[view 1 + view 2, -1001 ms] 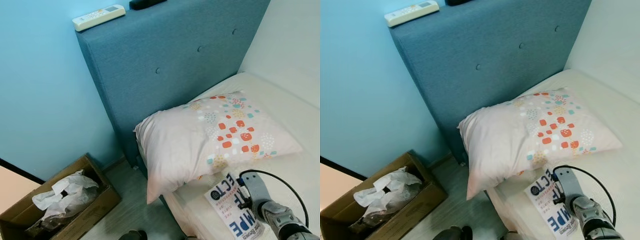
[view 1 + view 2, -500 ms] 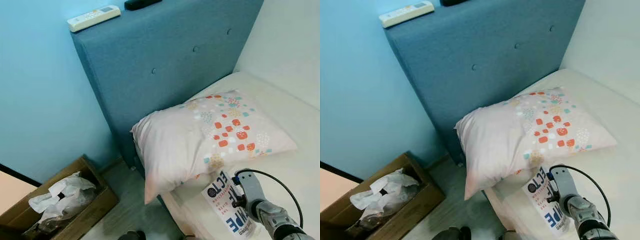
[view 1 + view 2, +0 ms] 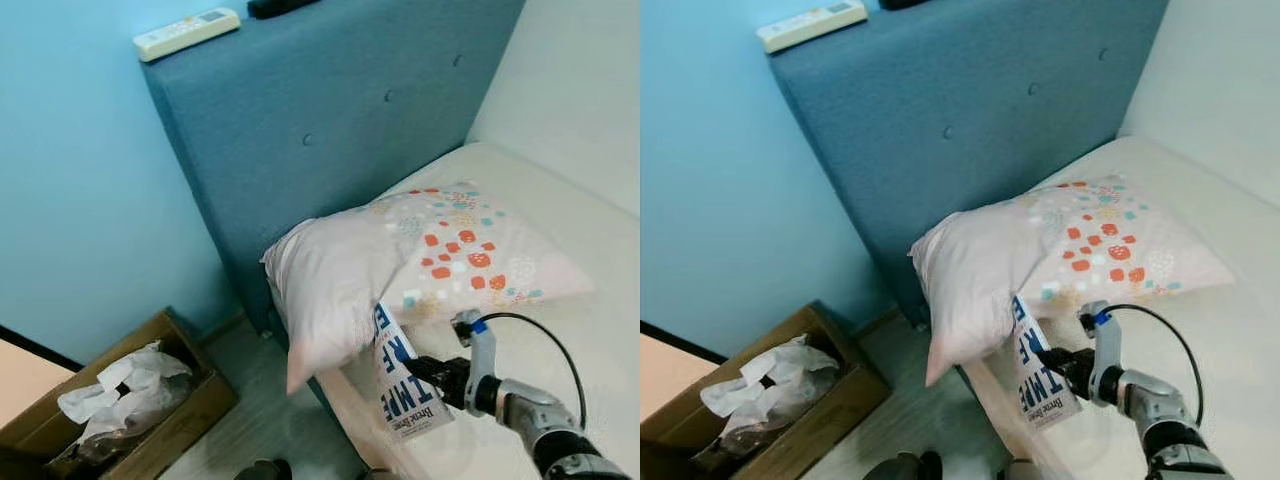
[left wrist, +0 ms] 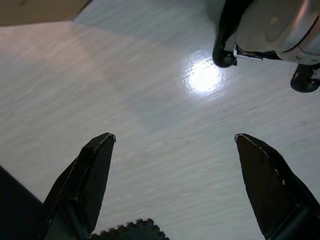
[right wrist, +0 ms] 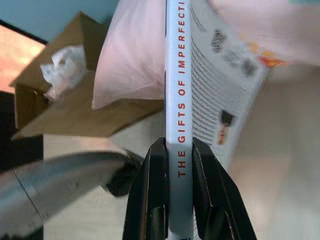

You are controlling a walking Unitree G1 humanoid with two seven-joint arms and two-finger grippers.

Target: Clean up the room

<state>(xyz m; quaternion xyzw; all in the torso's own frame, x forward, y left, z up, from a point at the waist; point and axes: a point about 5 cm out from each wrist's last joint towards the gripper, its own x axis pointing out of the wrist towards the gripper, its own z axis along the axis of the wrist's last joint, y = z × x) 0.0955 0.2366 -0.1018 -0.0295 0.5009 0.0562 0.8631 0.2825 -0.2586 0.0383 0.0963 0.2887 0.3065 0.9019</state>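
My right gripper is shut on a white book with blue lettering, held upright near the front corner of the bed, beside the spotted pillow. In the right wrist view the book's spine stands clamped between the two black fingers. My left gripper hangs open over the pale wood floor, with nothing between its fingers.
A cardboard box of crumpled white paper sits on the floor left of the bed. On the blue headboard lie a white remote and a dark object. The white mattress stretches right.
My right gripper has lifted the book off the mattress and swung it left, turning it from lying flat to standing on edge by the pillow.
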